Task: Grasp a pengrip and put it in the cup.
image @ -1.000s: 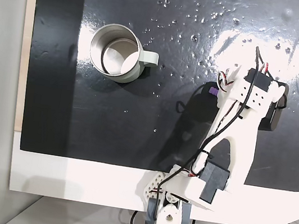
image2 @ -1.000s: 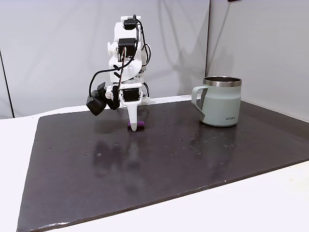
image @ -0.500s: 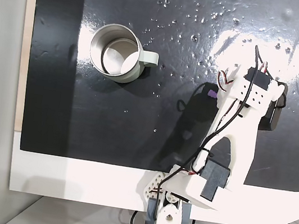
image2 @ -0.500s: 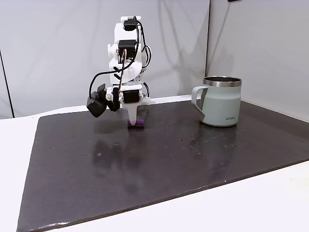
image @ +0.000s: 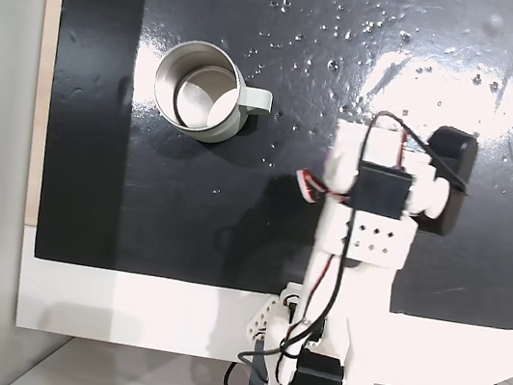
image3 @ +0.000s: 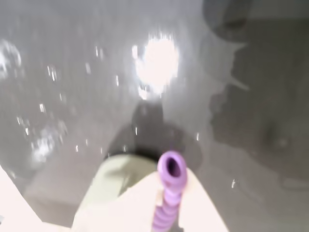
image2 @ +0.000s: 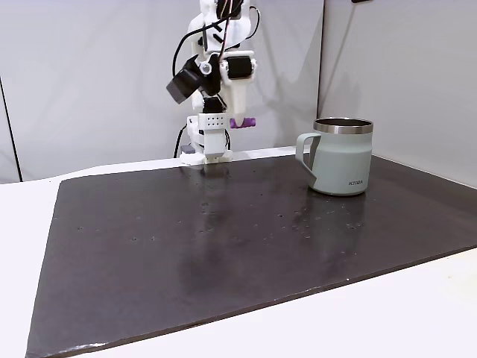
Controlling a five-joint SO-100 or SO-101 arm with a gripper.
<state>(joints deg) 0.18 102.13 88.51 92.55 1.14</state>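
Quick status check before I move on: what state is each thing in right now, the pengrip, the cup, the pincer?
pengrip: clamped in the pincer, held high above the mat, lying roughly level in the side fixed view.
cup: upright on the dark mat, empty in the top fixed view, handle toward the arm.
pincer: shut on the pengrip, raised, not over the cup.

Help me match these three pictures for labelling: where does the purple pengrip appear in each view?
A fixed view, from above: I cannot make it out; the arm covers that area.
A fixed view, from the side: pengrip held high by the end effector, left of the cup.
Wrist view: bottom centre, open end facing the camera.
Shared landmark: the black mat.
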